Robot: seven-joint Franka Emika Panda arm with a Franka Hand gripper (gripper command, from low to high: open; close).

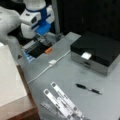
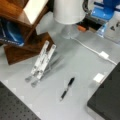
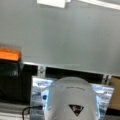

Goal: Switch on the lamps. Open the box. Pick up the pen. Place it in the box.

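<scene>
The box (image 1: 96, 51) stands shut at a front view's right, black lid down, white label (image 1: 86, 55) on its front; its corner (image 2: 107, 98) also shows. The black pen (image 1: 88, 88) lies flat on the grey table in front of it, and appears again (image 2: 67, 88) alone on the tabletop. Two flat white strips (image 1: 62, 102), which I take for the arms of a folding laptop stand, show in both front views (image 2: 42, 62). My gripper (image 1: 46, 42) hangs at the table's far left edge, close to an orange block (image 1: 48, 50) and far from pen and box. It holds nothing that I can see.
A white cable with an inline switch (image 1: 52, 62) runs across the table, also in the wrist view (image 3: 52, 3). The orange block (image 3: 8, 54) sits at the table edge. A wooden stand (image 2: 22, 37) and a pale board (image 1: 10, 75) flank the table.
</scene>
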